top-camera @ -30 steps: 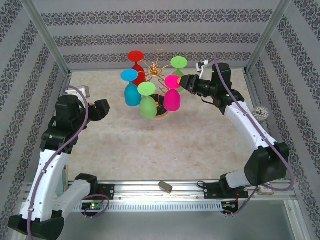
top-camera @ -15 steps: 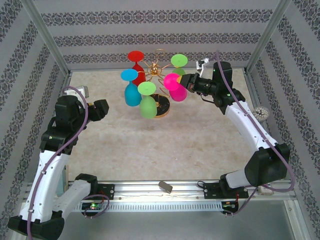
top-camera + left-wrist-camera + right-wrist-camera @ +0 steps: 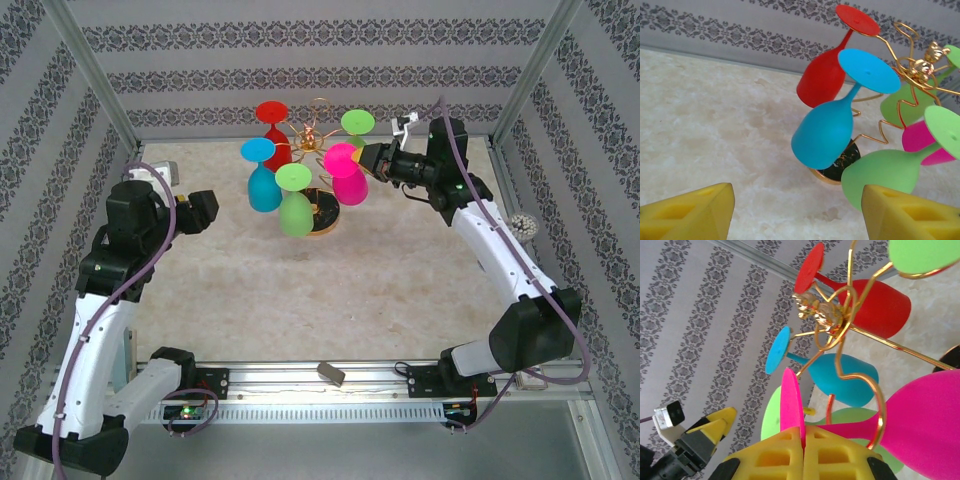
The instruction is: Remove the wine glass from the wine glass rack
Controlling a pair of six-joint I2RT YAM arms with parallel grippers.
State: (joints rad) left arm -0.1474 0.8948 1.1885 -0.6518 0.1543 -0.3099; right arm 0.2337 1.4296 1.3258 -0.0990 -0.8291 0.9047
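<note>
Right claw [image 3: 803,440] clamped tight on the pink wine glass [image 3: 935,430] stem

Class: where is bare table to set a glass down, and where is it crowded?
Free: table between the wine glass rack and the arm bases. Crowded: around the rack, with hanging glasses and the right gripper on the pink wine glass.

The pink wine glass [image 3: 349,180] hangs inverted and tilted, foot uppermost, its stem against a wire arm on the right side. The wine glass rack [image 3: 326,208] is gold wire, upright, with a round black base.
</note>
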